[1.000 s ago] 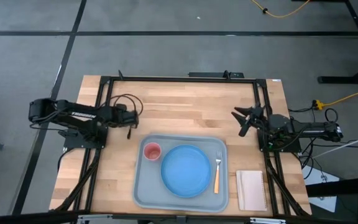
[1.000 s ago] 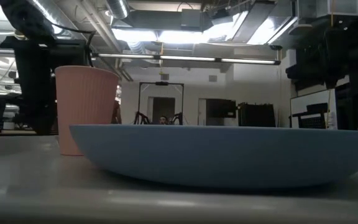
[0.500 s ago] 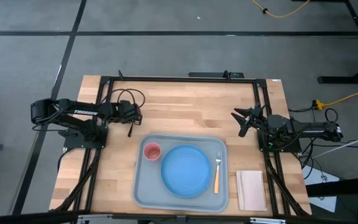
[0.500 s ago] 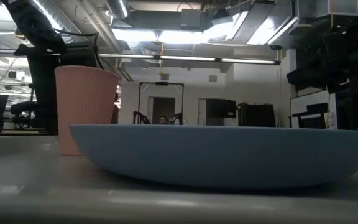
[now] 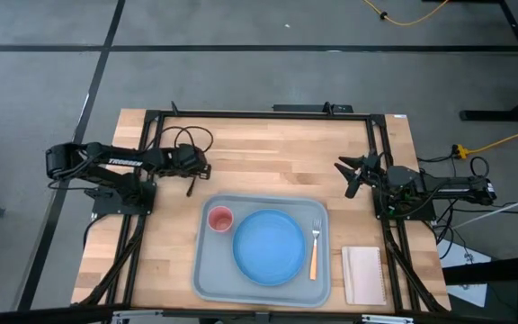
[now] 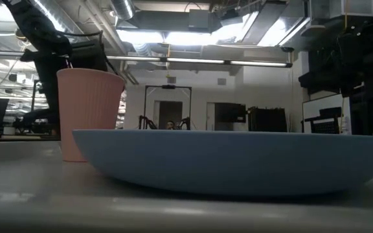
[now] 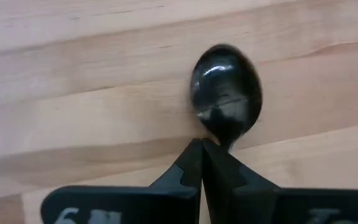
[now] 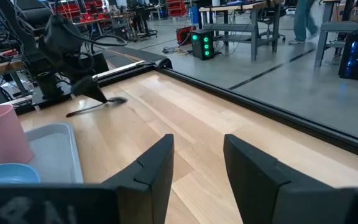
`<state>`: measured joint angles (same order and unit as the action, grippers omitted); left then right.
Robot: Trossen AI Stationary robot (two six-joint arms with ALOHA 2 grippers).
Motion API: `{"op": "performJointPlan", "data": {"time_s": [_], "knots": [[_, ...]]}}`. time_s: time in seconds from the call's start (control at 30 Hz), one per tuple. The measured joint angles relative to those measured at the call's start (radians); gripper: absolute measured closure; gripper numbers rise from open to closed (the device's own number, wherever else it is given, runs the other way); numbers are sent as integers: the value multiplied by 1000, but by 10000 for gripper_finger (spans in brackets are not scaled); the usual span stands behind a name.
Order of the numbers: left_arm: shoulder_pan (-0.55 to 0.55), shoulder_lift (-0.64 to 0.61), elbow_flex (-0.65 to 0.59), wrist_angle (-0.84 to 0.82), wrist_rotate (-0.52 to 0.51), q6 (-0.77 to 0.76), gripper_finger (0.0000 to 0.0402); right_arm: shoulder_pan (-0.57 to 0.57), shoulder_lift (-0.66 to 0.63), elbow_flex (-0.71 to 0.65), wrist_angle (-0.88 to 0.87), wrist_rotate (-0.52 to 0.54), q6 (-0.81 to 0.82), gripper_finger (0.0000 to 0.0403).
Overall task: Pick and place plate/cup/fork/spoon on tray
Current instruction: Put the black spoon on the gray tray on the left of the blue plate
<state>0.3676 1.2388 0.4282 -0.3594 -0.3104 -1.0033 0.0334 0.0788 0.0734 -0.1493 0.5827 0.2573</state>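
Observation:
My left gripper (image 5: 193, 171) is over the table's left half, behind the tray, shut on the dark metal spoon (image 7: 225, 93). The spoon also shows in the right wrist view (image 8: 114, 101). The pale blue-grey tray (image 5: 207, 270) lies near the front edge. On it are the blue plate (image 5: 269, 246), the pink-red cup (image 5: 219, 219) at its far left corner and the orange-handled fork (image 5: 314, 252) by its right rim. My right gripper (image 5: 347, 176) is open and empty at the table's right side. My left gripper pinches the spoon's neck (image 7: 224, 142), just behind the bowl, between its two fingers. The fingers (image 8: 95, 90) come from above, slanting down. The bowl sticks out past the fingertips and the handle (image 8: 76, 112) runs back the other way, about level and a little above the table.
A small white pad (image 5: 363, 274) lies right of the tray near the front edge. A black frame (image 5: 259, 114) runs along the table's far and side edges. Bare wood lies between the tray and the far edge.
My left gripper, still shut on the spoon, has gone a little toward the table's right edge, carrying the spoon with it.

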Motion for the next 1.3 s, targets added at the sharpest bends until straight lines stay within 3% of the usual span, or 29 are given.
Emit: {"op": "performJointPlan", "data": {"time_s": [0.23, 0.57, 0.9, 1.17, 1.3], "knots": [[1, 0, 0, 83, 0, 46, 401, 0, 0, 0, 0, 0, 0, 257], [1, 0, 0, 76, -14, 76, 401, 0, 0, 0, 0, -1, -1, 257], [7, -53, 9, 95, 40, 280, 401, 0, 0, 0, 0, 0, -3, 257], [92, -239, 9, 81, 98, 439, 401, 0, 0, 0, 2, 4, 0, 257], [170, -359, 9, 6, 80, 486, 401, 0, 0, 0, 2, 26, 2, 257]]}}
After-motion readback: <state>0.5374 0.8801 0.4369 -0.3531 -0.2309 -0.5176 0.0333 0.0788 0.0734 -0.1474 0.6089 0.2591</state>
